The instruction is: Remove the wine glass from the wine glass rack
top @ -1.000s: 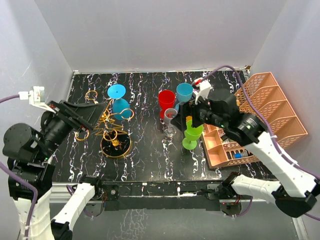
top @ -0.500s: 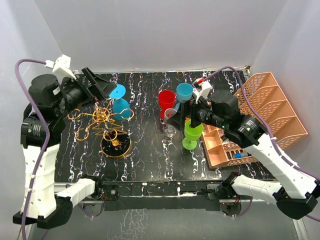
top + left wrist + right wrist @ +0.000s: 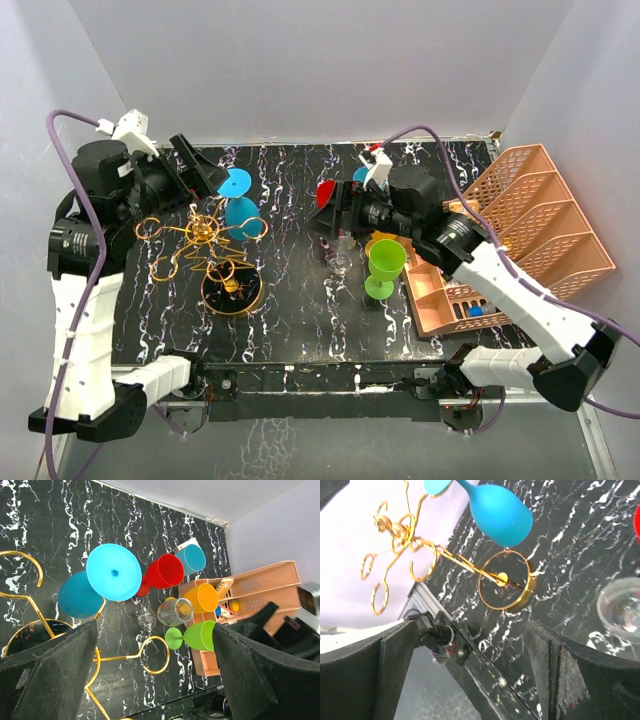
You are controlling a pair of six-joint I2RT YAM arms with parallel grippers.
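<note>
The wine glass [image 3: 241,213] is bright blue and hangs upside down on the wine glass rack [image 3: 203,233], a gold wire stand with looped arms over a round dark base [image 3: 232,291]. Its foot [image 3: 113,572] points up and its bowl [image 3: 500,515] hangs below. My left gripper [image 3: 205,178] hovers open just behind and left of the glass, which shows between its fingers [image 3: 50,680]. My right gripper [image 3: 328,212] is open too, to the right of the rack and facing it, touching nothing [image 3: 480,675].
A cluster of glasses stands mid-table under the right arm: red [image 3: 325,192], blue [image 3: 360,175], orange [image 3: 378,241], green [image 3: 385,262] and clear [image 3: 340,262]. A peach mesh organiser [image 3: 530,215] fills the right side. White walls close in behind and on both sides.
The left arm has moved further back and a little lower beside the rack. The right gripper has moved left, away from the green glass and towards the rack.
</note>
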